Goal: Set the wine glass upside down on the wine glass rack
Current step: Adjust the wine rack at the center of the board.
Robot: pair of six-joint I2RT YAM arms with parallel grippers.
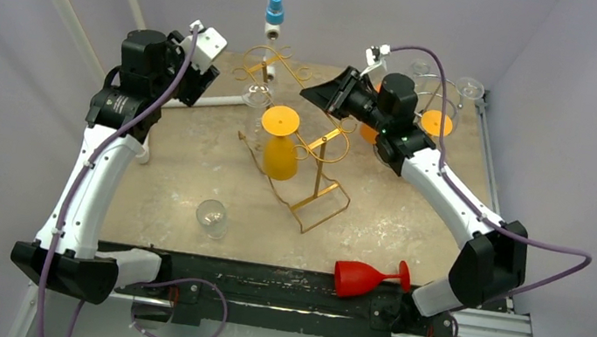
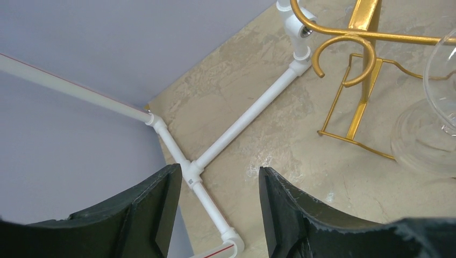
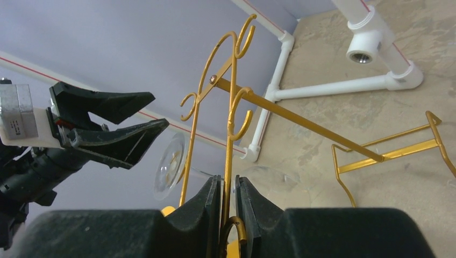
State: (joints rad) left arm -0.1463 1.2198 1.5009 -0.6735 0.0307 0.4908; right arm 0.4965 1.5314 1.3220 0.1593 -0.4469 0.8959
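Wine glass (image 1: 257, 95) near parted, empty left fingers (image 2: 150, 215); right fingers (image 3: 199, 215) tight on rack (image 3: 301, 115) near orange glass (image 1: 280, 155)

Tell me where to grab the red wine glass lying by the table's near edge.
Take the red wine glass by its stem, coming straight down from above. It lies on its side, stem level and bare between bowl and foot, so closing across it should hold.
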